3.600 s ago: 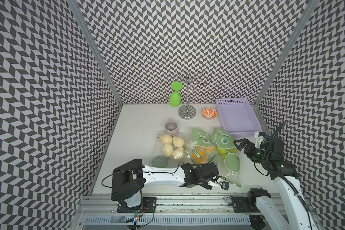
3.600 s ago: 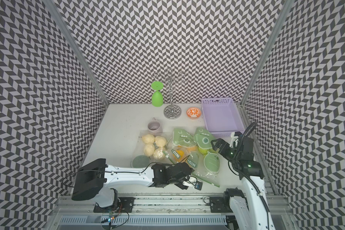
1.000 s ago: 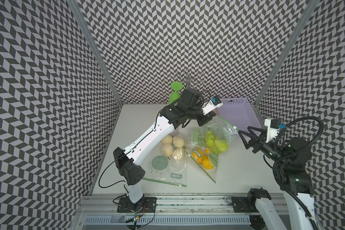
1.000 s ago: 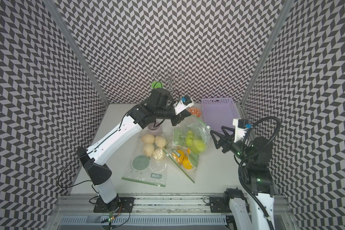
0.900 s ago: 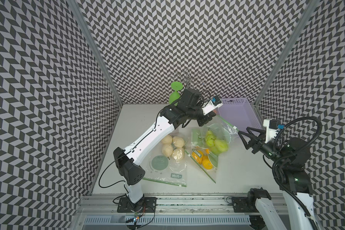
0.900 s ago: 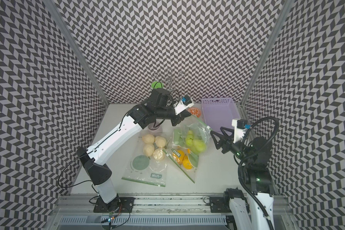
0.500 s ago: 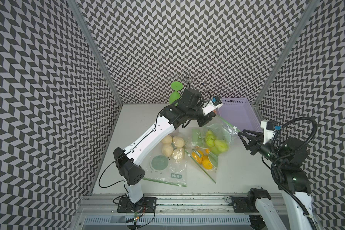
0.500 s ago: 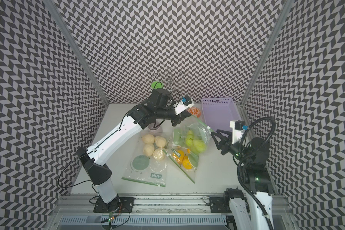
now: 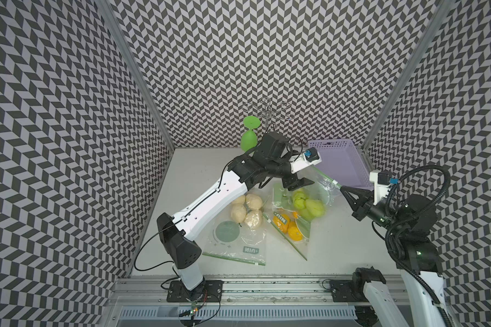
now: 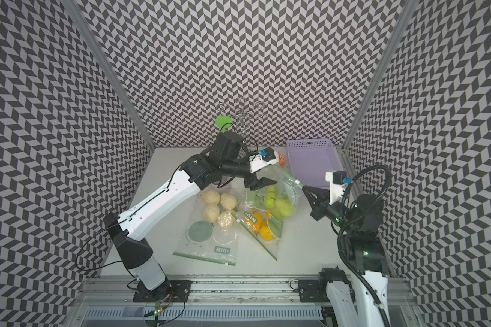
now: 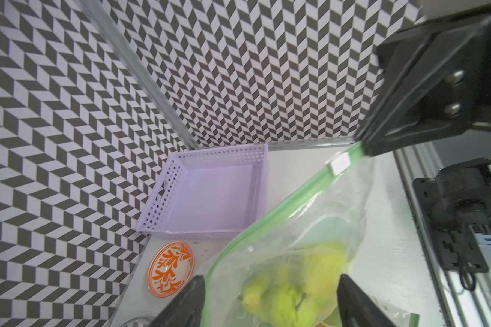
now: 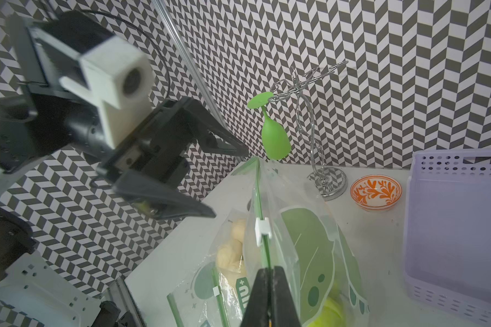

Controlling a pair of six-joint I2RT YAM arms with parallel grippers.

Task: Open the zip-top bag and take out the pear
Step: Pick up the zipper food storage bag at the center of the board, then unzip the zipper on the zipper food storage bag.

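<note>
**Zigzag booth: pear bag held up by its zip edge**

Black-and-white zigzag walls [image 9: 267, 56] close in a white table [image 9: 199, 181]. Over the table's middle, nearer its right edge, a clear zip-top bag [image 9: 318, 186] is held up by its green zip edge, and the green pears [image 9: 309, 205] sag in its lower end.

The right gripper [image 9: 343, 190] is clamped tight on that zip edge, with the white slider [image 9: 335, 182] just beside its tip. The left gripper [image 9: 298, 184] stands wide at the bag's other end and holds nothing.

The right wrist view shows the clamp plainly: the closed tip [image 12: 268, 271] pinches the green strip, and the bag's top corner lies just beside one left fingertip, unpinched. The left wrist view shows the spread fingers [image 11: 186, 303] with the bag and pears [image 11: 289, 288] between them. Whether the zip is parted, I cannot tell.

A purple basket [image 9: 340, 158] fills the far right corner. An orange bowl [image 10: 281, 158] beside it shows in a top view and both wrist views. A bag of pale fruit [image 9: 247, 209] and a bag of oranges [image 9: 288, 226] lie flat toward the near edge. A green glass [image 12: 274, 138] hangs on a wire rack [image 12: 312, 127] at the far edge.
</note>
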